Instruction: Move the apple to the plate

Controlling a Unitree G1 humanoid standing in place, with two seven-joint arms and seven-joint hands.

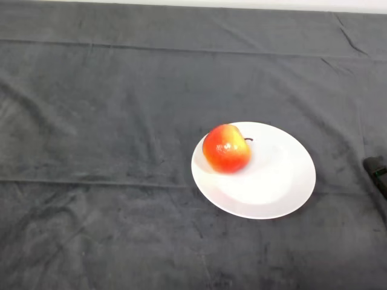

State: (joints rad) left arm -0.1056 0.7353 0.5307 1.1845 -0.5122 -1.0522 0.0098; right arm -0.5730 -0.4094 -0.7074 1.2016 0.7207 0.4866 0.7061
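Red-yellow apple (pixel 227 148) sits on the white plate (pixel 273 181), left side.

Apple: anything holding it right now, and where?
Nothing holds it. The apple sits free on the upper-left part of the plate, and only a dark gripper tip shows at the right edge of the head view.
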